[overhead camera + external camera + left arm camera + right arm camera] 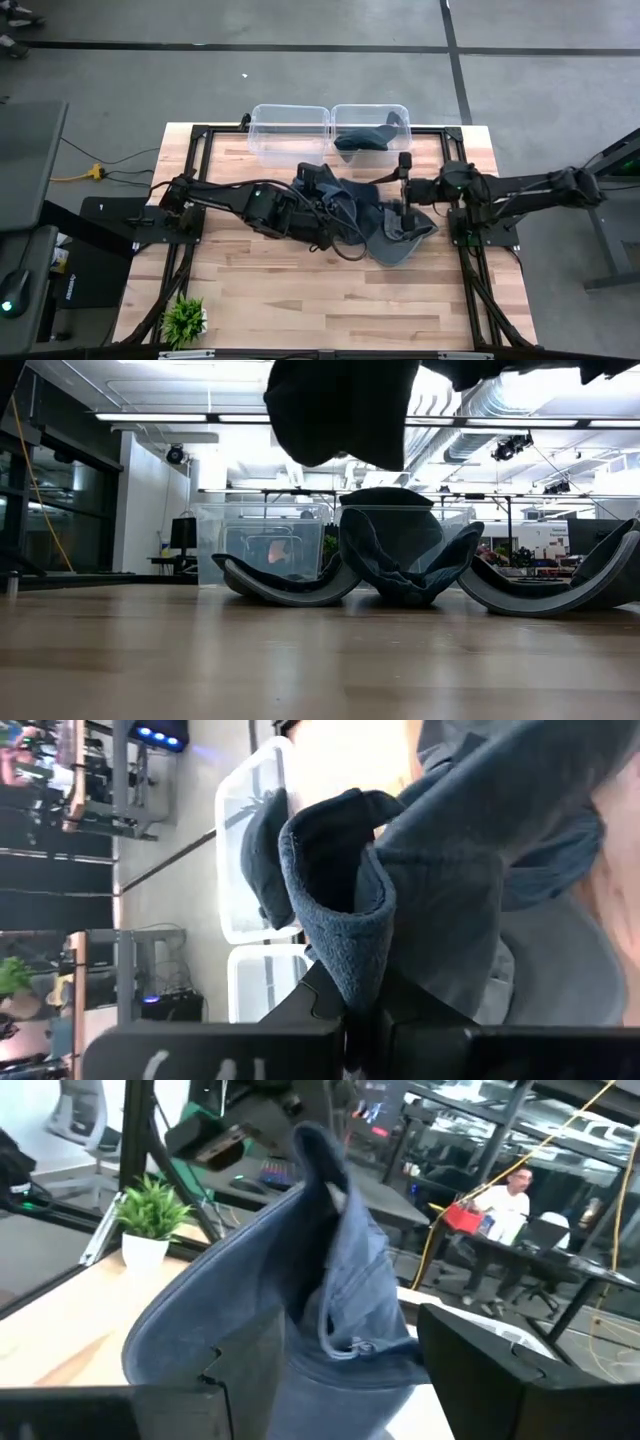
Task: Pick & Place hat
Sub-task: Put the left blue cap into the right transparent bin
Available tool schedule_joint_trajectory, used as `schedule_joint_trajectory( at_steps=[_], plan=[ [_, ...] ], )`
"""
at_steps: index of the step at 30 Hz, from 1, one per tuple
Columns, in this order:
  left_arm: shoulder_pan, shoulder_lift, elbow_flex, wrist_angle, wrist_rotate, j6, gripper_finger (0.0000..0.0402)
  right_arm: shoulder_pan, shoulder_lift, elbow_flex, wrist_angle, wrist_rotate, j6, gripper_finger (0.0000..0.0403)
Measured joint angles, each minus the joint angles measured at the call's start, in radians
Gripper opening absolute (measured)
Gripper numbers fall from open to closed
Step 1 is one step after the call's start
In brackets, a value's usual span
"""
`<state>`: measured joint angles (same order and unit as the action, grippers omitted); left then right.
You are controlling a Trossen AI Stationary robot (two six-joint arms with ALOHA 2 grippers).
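- hat (385, 222): i see blue-grey denim, soft and crumpled, stiff brim, at frame centre in the high view.
- left gripper (322, 205): clamped on the hat's folded edge.
- right gripper (404, 205): fingers spread around the hat.

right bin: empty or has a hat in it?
Has one. In the high view a dark hat lies inside the right bin; the left bin looks empty.

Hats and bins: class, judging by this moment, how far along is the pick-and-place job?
Done: one hat lies in the right clear bin. In hand: the left gripper is shut on a blue hat, while the right gripper's open fingers straddle it. Left: binning that hat and those on the table.
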<state>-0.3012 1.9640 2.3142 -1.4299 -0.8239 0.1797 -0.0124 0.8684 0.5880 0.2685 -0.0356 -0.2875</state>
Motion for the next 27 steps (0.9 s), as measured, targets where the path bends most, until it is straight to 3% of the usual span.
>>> schedule_joint_trajectory(
  at_steps=[9,12,19,27],
  plan=[
    [0.072,0.000,0.000,0.081,-0.054,-0.111,0.0000,0.021,0.010,0.000,0.073,-0.009,0.047,0.0224],
    [0.113,0.000,0.000,0.137,-0.058,-0.146,0.0000,0.043,0.011,0.000,0.054,0.031,0.017,0.0224],
    [0.199,0.000,0.000,0.239,-0.042,-0.234,0.0000,0.073,0.011,0.000,-0.038,0.303,-0.049,0.0224],
    [0.281,0.000,0.000,0.308,0.101,-0.295,0.0000,0.116,0.011,0.000,-0.047,0.585,-0.163,0.0224]
  ],
)
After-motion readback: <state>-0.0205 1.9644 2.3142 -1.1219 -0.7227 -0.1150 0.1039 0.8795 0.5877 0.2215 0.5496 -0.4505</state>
